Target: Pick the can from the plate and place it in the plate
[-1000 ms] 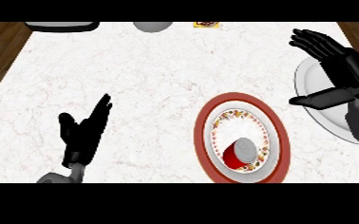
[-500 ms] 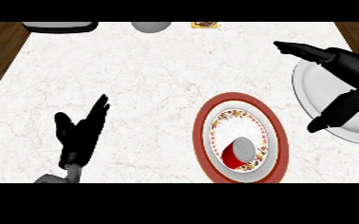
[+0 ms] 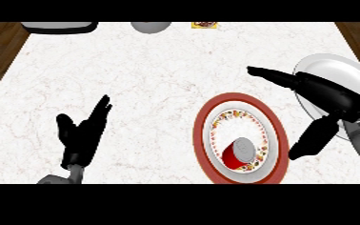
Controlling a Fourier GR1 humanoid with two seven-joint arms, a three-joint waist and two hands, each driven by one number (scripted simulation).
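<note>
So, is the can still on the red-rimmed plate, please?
Yes: the can sits on the red-rimmed plate, with the right hand open beside it.

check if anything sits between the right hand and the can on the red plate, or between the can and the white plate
Nothing visible does. The right hand is open, just right of the red-rimmed plate, and the can stands alone on it. The white plate lies partly under that hand, with bare counter between the plates.
</note>
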